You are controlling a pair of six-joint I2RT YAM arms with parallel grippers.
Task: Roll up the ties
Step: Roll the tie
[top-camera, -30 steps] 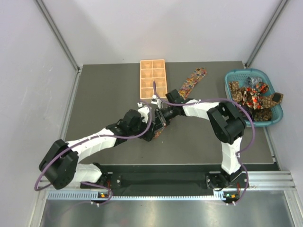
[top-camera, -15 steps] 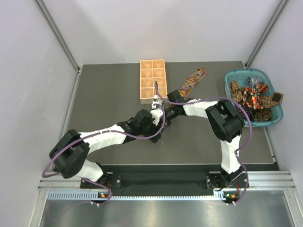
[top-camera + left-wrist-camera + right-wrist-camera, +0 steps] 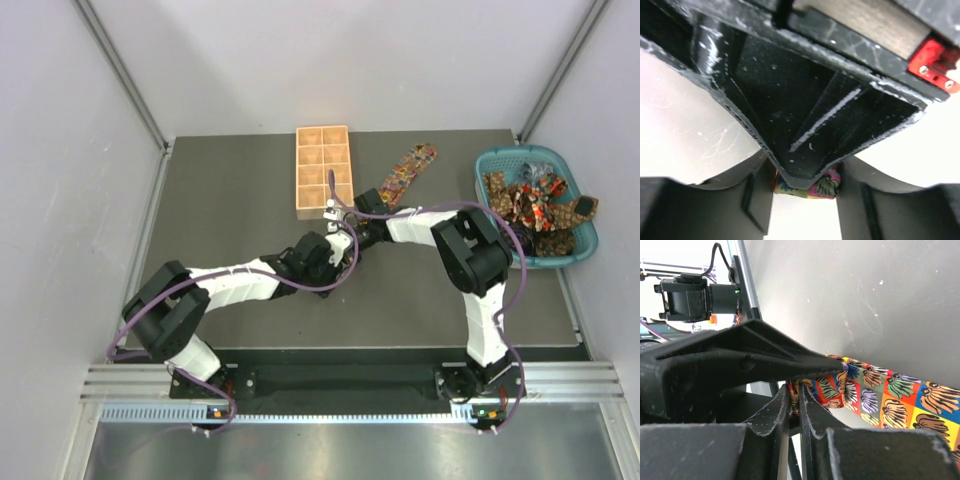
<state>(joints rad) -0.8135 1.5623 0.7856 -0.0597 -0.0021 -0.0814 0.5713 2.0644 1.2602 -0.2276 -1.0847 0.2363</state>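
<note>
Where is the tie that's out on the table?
Top view, centre-right: the tie lies diagonally between the wooden tray and the teal basket, its near end pinched in the right gripper.

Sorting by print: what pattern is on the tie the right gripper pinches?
Tie: colourful squares with fan-like motifs, best in right wrist view.

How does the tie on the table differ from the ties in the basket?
The table tie lies stretched out long and flat; the basket ties are heaped in a tangle. The right gripper pinches one end of the table tie; nothing touches the basket ties. Both have busy multicoloured prints.
</note>
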